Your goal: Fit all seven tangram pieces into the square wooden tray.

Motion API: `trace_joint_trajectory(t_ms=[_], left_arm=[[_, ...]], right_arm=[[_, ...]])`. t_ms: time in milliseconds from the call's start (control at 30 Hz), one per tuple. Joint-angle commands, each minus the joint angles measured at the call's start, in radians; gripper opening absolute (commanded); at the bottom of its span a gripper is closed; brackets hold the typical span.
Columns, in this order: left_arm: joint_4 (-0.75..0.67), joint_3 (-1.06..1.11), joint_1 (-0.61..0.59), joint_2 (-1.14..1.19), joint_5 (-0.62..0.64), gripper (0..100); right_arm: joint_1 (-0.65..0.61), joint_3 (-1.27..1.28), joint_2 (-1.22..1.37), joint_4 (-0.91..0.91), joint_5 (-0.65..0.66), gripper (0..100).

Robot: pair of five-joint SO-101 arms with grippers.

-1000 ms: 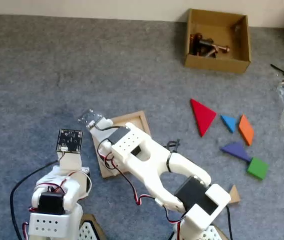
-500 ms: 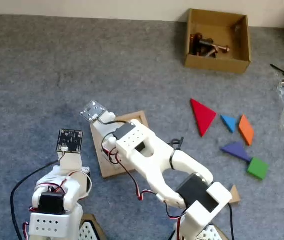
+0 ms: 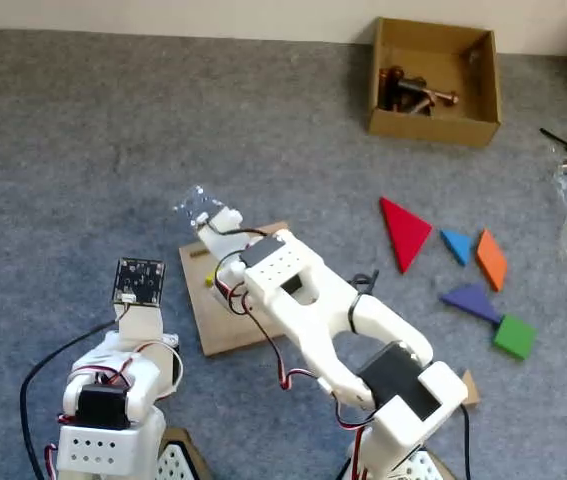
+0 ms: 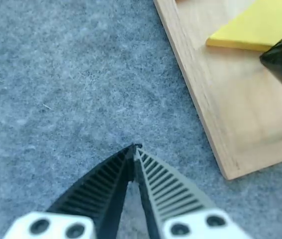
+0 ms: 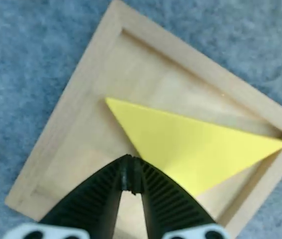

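Starting at the lower left of the high view, we find the left gripper (image 4: pixel 133 149) pinched narrow on nothing, over the grey carpet (image 4: pixel 56 74) just beside the square wooden tray (image 5: pixel 76 94). The right gripper (image 5: pixel 131 167) hangs over the tray, its claw likewise narrow and empty, above an edge of the large yellow triangle (image 5: pixel 190 144). That triangle lies flat inside the tray, one tip near a corner and its sides askew to the rims. We judge it should be squared into that corner, so we would nudge it low and slowly with closed tips without dragging the tray. Farther right, the red triangle (image 3: pixel 403 232), small blue triangle (image 3: pixel 455 245), orange parallelogram (image 3: pixel 491 258), purple triangle (image 3: pixel 471 300) and green square (image 3: pixel 514 336) lie well apart from the tray.
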Motion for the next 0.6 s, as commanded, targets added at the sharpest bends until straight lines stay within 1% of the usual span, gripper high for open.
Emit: trace_joint_trajectory(t_ms=[0, 167, 400, 567], left_arm=[[-0.002, 0.019, 0.015, -0.007, 0.008, 1], [-0.002, 0.019, 0.015, -0.007, 0.008, 1], [-0.002, 0.019, 0.015, -0.007, 0.008, 1], [-0.002, 0.019, 0.015, -0.007, 0.008, 1]], right_arm=[[0.016, -0.061, -0.005, -0.021, 0.031, 0.9], [0.016, -0.068, 0.016, -0.021, 0.037, 0.9], [0.013, -0.225, 0.213, -0.016, 0.035, 0.9], [0.012, -0.312, 0.248, 0.045, 0.035, 0.9]])
